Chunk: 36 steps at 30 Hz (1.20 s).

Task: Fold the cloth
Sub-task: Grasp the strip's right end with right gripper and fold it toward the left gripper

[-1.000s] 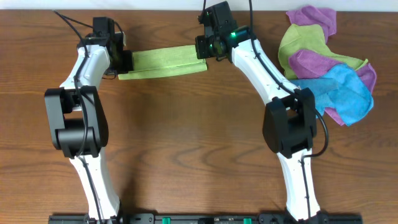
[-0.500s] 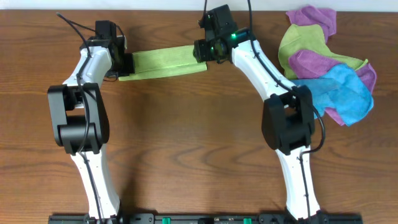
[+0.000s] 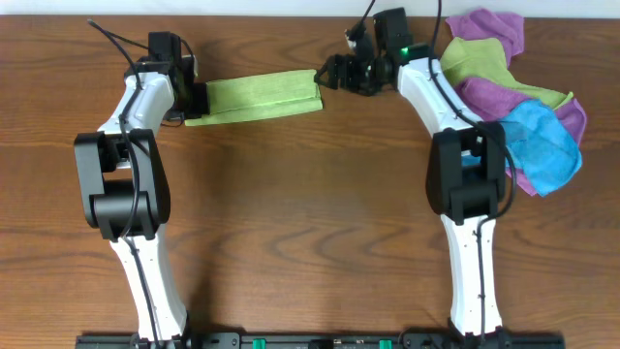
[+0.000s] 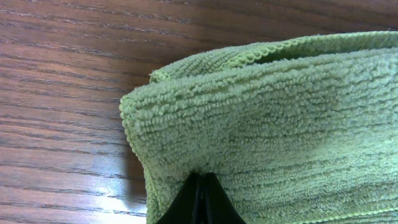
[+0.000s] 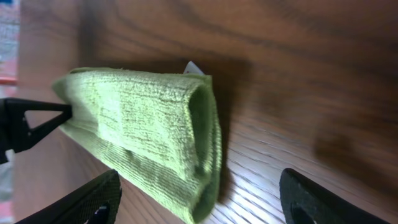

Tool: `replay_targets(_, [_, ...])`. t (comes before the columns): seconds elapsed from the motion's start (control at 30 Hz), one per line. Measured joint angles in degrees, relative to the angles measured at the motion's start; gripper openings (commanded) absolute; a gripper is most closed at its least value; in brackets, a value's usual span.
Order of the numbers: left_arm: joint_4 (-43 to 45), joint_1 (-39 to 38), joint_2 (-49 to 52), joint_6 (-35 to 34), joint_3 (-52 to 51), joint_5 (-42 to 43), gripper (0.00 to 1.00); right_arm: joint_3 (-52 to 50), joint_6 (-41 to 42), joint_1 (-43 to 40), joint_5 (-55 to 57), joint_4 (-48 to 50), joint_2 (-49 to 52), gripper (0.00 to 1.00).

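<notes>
Noting cloth (image 3: 262, 95) lying as a folded strip on the tabletop (image 3: 291, 223), far side, between the two arms. Pressing down its left end with the left end effector (image 3: 199, 98), shut tight on top of the pile in the left wrist view. Holding the right end effector (image 3: 329, 76) released, jaws spread wide, just beside the right end and apparently not touching, though the overhead view is too small for certainty. Showing a rolled, layered right end in the right wrist view, with a white tag (image 5: 194, 67) peeking out behind it. Ignoring the pile of spare cloths (image 3: 504, 87) at far right, well apart.

Judging the cloth light, soft and floppy, with a grippy microfibre pile: no stiffness, so likely sagging and unrolling if lifted by one layer. Favouring a pinch across all layers at the right end, near the edge, low to the wood, while keeping the left end pinned.
</notes>
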Motion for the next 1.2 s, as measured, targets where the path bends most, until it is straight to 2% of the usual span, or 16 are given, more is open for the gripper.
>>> replay_targets(0.4, [0.02, 0.02, 0.00, 0.00, 0.00, 0.00, 0.06, 0.22, 5.99, 0.20, -8.17, 5.35, 4.15, 0.76])
replay_targets(1.0, [0.28, 0.02, 0.00, 0.00, 0.00, 0.26, 0.06, 0.59, 9.77, 3.06, -8.09, 8.81, 5.07, 0.69])
replay_targets(1.13, [0.28, 0.02, 0.00, 0.00, 0.00, 0.26, 0.06, 0.59, 10.19, 4.15, -7.69, 9.68, 5.44, 0.60])
replay_targets(1.2, [0.28, 0.02, 0.00, 0.00, 0.00, 0.26, 0.06, 0.59, 10.27, 4.33, -7.34, 9.90, 5.57, 0.41])
